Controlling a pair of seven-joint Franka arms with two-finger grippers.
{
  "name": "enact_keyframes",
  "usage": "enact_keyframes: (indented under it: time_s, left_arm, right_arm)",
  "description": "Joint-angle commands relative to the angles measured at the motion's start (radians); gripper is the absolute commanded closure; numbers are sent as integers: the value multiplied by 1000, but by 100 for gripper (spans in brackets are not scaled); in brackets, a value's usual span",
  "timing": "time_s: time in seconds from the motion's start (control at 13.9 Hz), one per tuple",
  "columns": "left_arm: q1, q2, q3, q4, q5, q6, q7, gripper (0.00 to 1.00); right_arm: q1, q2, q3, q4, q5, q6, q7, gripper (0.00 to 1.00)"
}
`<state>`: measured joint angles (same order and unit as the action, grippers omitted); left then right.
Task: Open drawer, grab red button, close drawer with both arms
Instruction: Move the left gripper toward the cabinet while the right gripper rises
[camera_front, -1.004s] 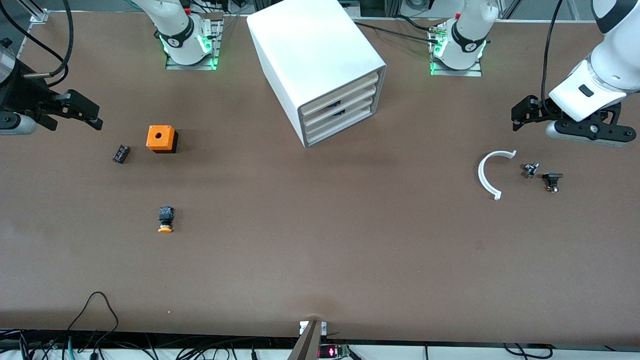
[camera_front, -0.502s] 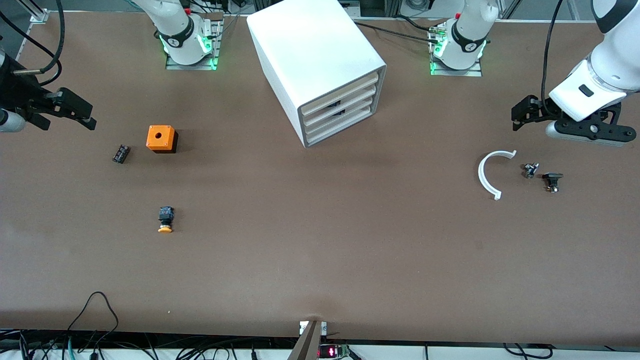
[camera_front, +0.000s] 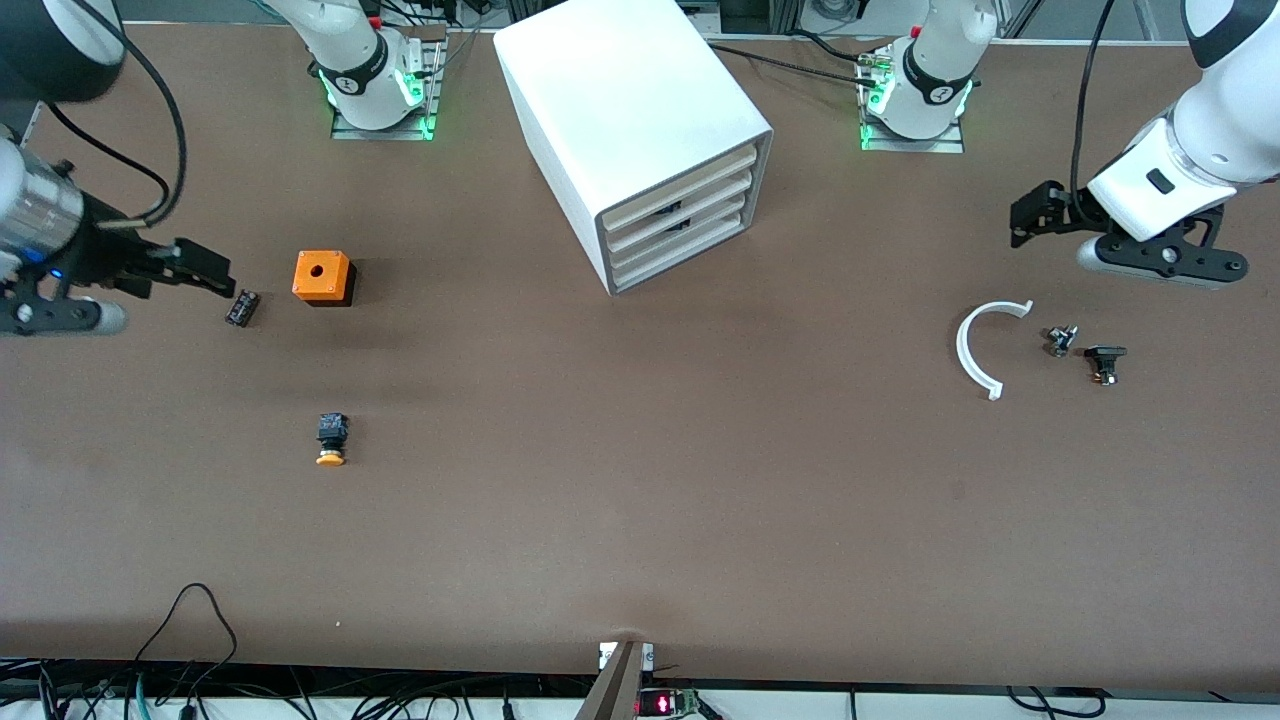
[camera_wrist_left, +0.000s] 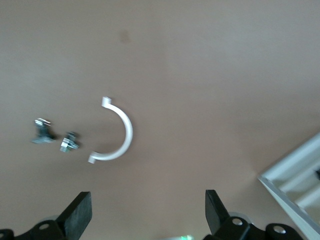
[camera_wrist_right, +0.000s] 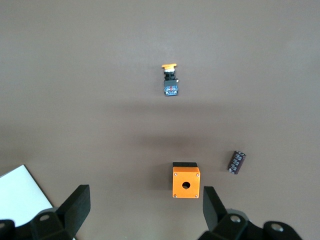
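My left tool (camera_front: 1022, 212), spread and empty, sits nearer the shut drawer fronts (camera_front: 680, 222) than my spread right tool (camera_front: 205, 271), at the tabletop's (camera_front: 640, 500) right-arm edge.

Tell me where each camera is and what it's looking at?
Front view: high across the table, facing both arms' bases; shows the drawer cabinet, the left gripper and the right gripper.
Left wrist view: on the left arm's wrist, looking down on the white curved piece; its open fingers show.
Right wrist view: on the right arm's wrist, looking down on the orange box and the orange-capped button; its open fingers show.
Shared: front and right wrist views both show the orange box.
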<state>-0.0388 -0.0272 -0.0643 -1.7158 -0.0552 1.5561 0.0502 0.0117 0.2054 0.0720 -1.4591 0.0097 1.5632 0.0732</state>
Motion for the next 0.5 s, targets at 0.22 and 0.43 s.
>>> enact_keyframes:
  time_s: [0.22, 0.43]
  left_arm:
    - [5, 52, 4, 25, -213, -229, 94, 0]
    - [49, 145, 4, 21, -438, -287, 224, 0]
  right_arm:
    - [48, 92, 8, 16, 9, 3, 29, 0]
    - [82, 127, 8, 17, 21, 17, 115, 0]
